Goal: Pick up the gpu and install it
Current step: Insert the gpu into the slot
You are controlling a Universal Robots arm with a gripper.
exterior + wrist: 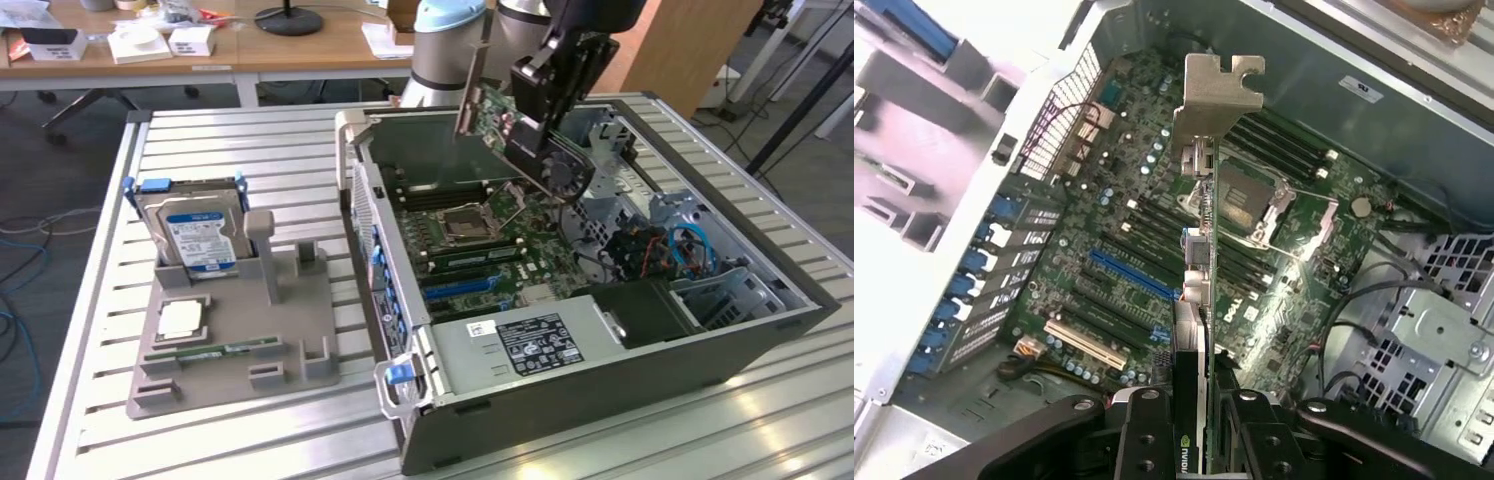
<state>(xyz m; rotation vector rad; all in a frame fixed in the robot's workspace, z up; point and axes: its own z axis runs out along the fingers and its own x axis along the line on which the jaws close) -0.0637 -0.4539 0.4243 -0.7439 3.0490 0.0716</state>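
My gripper [545,125] is shut on the gpu [497,112], a thin card with a green face and a silver bracket [470,90] at its end. It hangs tilted above the open computer case [747,345], clear of the motherboard [467,240]. In the wrist view I see the gpu [1206,300] edge-on, its bracket [1219,95] pointing away from my gripper [1199,435]. Black fingers [1144,435] clamp it from both sides. Beneath it on the motherboard [1144,200] lie a blue slot [1134,275] and the CPU socket [1249,205].
A grey fixture [227,340] at the exterior view's left holds a hard drive [198,235], a memory stick [214,350] and a chip [180,318]. The power supply [534,345], a drive cage [727,295] and cables [667,250] crowd the case.
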